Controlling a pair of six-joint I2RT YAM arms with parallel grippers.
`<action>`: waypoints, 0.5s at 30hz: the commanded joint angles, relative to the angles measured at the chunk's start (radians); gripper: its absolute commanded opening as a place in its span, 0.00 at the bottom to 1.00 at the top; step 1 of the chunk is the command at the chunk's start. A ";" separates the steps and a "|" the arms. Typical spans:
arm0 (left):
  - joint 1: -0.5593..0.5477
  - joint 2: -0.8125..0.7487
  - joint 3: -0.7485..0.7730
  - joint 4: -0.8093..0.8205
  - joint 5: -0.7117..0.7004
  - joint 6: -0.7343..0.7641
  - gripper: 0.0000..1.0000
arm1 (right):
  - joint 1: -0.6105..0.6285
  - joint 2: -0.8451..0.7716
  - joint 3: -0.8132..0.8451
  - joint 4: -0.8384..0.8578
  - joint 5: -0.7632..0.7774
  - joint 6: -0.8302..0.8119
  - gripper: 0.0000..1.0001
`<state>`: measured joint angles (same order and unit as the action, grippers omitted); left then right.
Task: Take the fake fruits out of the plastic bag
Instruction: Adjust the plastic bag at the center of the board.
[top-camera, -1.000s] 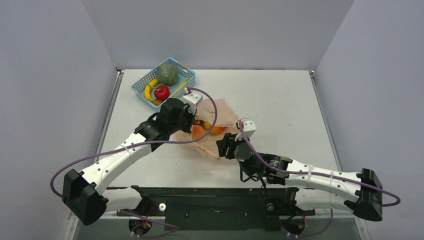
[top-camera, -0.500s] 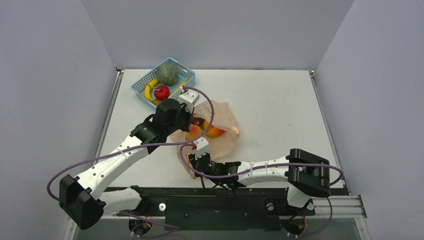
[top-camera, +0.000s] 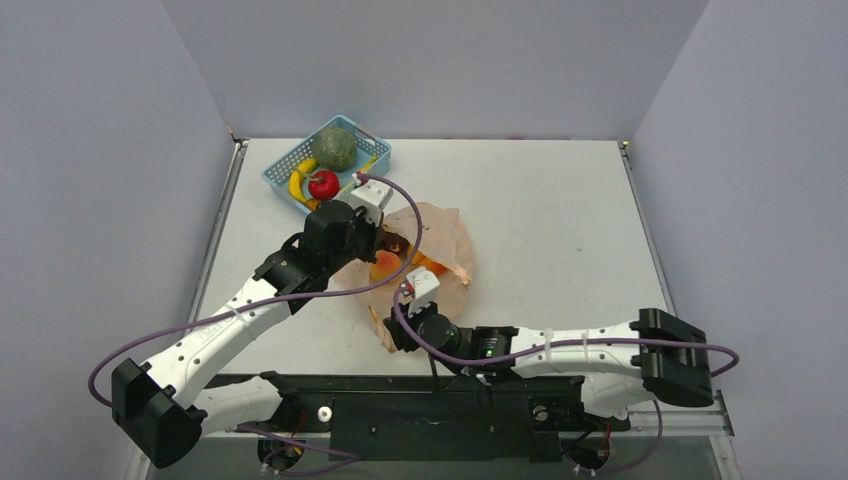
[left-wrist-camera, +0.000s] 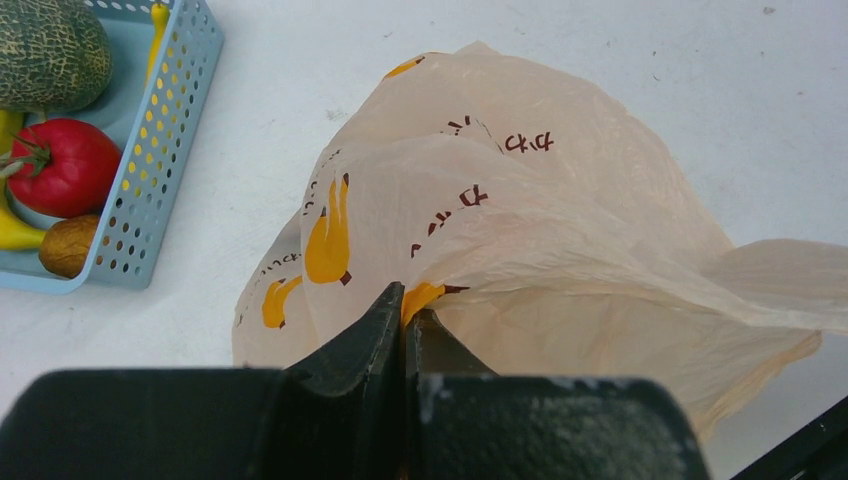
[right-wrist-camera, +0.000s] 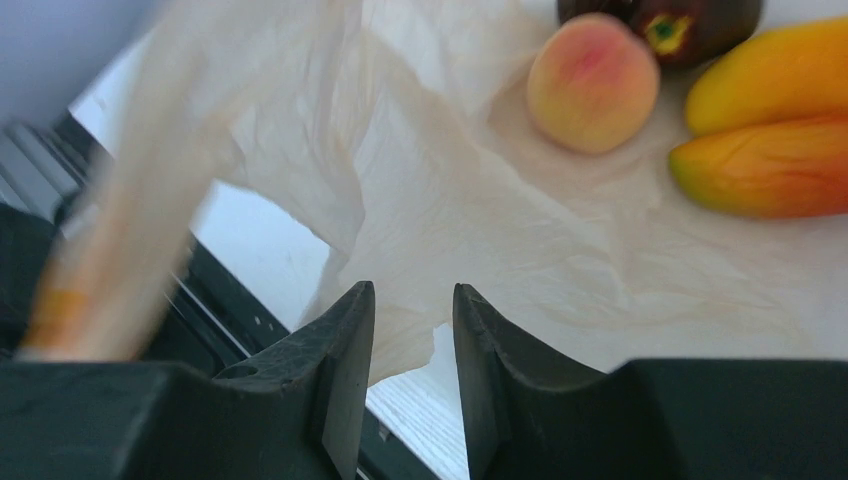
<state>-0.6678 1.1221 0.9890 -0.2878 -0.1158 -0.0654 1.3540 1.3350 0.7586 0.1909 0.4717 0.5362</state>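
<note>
1. Top view: the translucent pale-orange plastic bag (top-camera: 440, 240) lies on the surface (top-camera: 560, 210) just beside the blue basket (top-camera: 372, 152), with glossy fake fruits (top-camera: 386, 265) inside. The basket holds a green ball (top-camera: 333, 147), tomato (top-camera: 323, 184) and banana (top-camera: 297, 182).
2. Left wrist: the left jaws are pinched shut on the banana-printed bag.
3. Right wrist: the right jaws are narrowly apart at the bag's edge, clamping nothing.

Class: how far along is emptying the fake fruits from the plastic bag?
Done: nothing visibly out yet. In hand: left claw pinches the plastic bag; right claw, open, sits at its mouth. Left: peach, two yellow-orange fruits and a maroon fruit, all inside.
</note>
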 joint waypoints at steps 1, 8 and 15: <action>0.000 -0.022 -0.012 0.068 -0.002 0.007 0.00 | -0.094 -0.031 -0.015 0.002 0.087 0.046 0.30; -0.002 -0.005 -0.017 0.073 -0.004 0.013 0.00 | -0.149 0.098 0.038 0.078 0.064 0.018 0.23; -0.002 0.007 -0.009 0.072 0.010 0.009 0.00 | -0.146 0.302 0.014 0.169 -0.044 0.056 0.22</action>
<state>-0.6678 1.1275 0.9707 -0.2745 -0.1162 -0.0635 1.1992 1.5558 0.7654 0.2699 0.5026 0.5617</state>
